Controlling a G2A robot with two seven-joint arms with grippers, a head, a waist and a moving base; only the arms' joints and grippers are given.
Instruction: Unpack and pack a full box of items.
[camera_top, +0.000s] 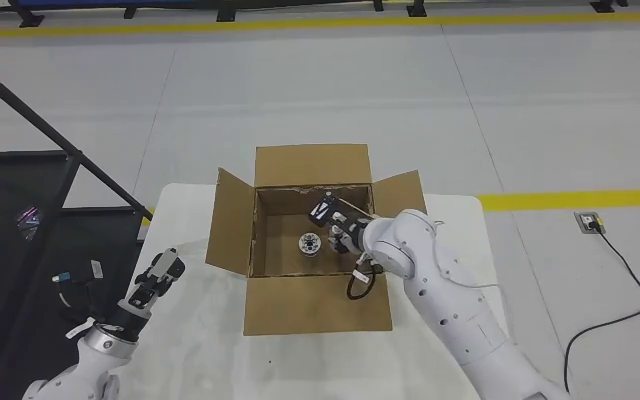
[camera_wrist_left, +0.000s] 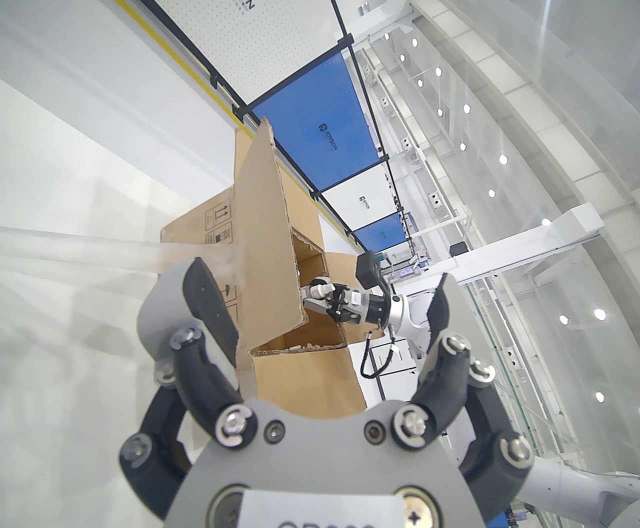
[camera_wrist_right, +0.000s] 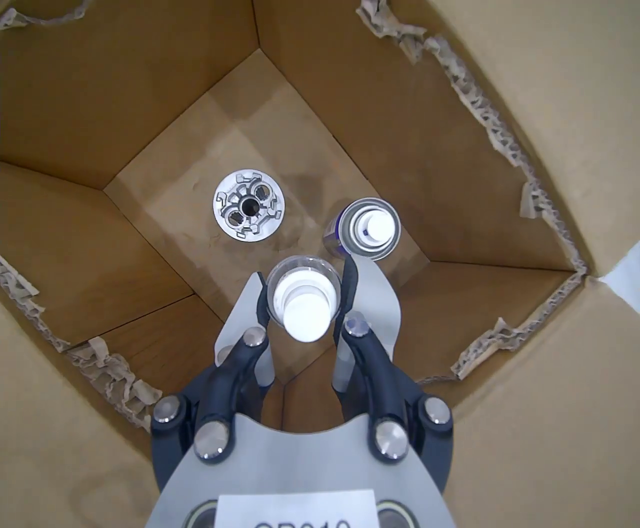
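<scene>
An open cardboard box (camera_top: 310, 300) stands on the white table, flaps spread; its side also faces the left wrist view (camera_wrist_left: 260, 235). Inside the box (camera_wrist_right: 450, 125) my right gripper (camera_wrist_right: 305, 295) is shut on an upright white-capped can (camera_wrist_right: 302, 300), held above the floor. A second spray can (camera_wrist_right: 367, 230) with a white nozzle stands just beyond it. A round metal part (camera_wrist_right: 249, 206) lies on the box floor, seen from above too (camera_top: 310, 244). My right gripper (camera_top: 338, 232) sits over the box's right half. My left gripper (camera_wrist_left: 320, 300) is open and empty, left of the box (camera_top: 160, 275).
Torn cardboard edges line the box flaps (camera_wrist_right: 500, 130). A black stand and dark mat (camera_top: 40, 230) lie beyond the table's left edge. Bare table surface (camera_top: 200, 330) stretches between the left arm and the box.
</scene>
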